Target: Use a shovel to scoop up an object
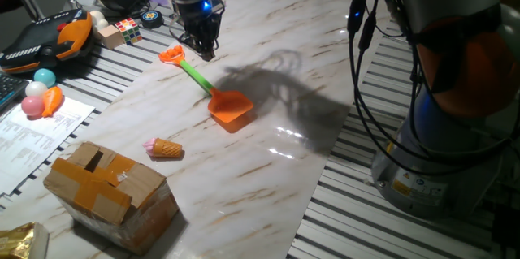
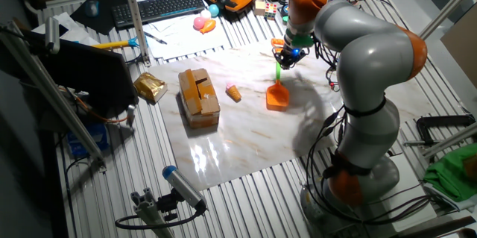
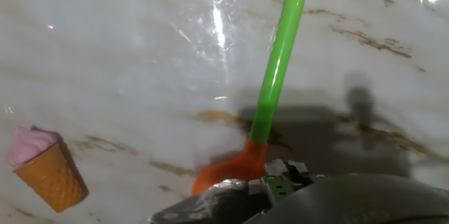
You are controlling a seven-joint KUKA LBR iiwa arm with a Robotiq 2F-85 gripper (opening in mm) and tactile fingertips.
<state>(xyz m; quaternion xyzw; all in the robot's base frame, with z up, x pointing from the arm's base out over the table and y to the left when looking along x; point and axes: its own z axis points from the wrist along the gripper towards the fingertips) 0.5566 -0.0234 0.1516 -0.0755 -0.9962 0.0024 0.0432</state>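
Observation:
The shovel [image 1: 213,90] lies flat on the marble board, with its orange scoop [image 1: 231,107] toward the front, its green shaft [image 3: 276,69] and its orange loop end [image 1: 171,54] toward the back. My gripper [image 1: 204,48] hangs just above the board beside the loop end, fingers shut and holding nothing. In the hand view the scoop sits right by the gripper body and is partly hidden by it. The toy ice-cream cone [image 1: 165,148] lies on its side to the front left of the scoop. It also shows in the hand view [image 3: 43,168] and the other fixed view [image 2: 234,92].
A taped cardboard box [image 1: 110,186] stands at the board's front left, near the cone. A pink ball [image 1: 32,105], an orange piece, a puzzle cube [image 1: 126,28] and a pendant lie off the board at the back left. The arm's base [image 1: 439,161] stands to the right.

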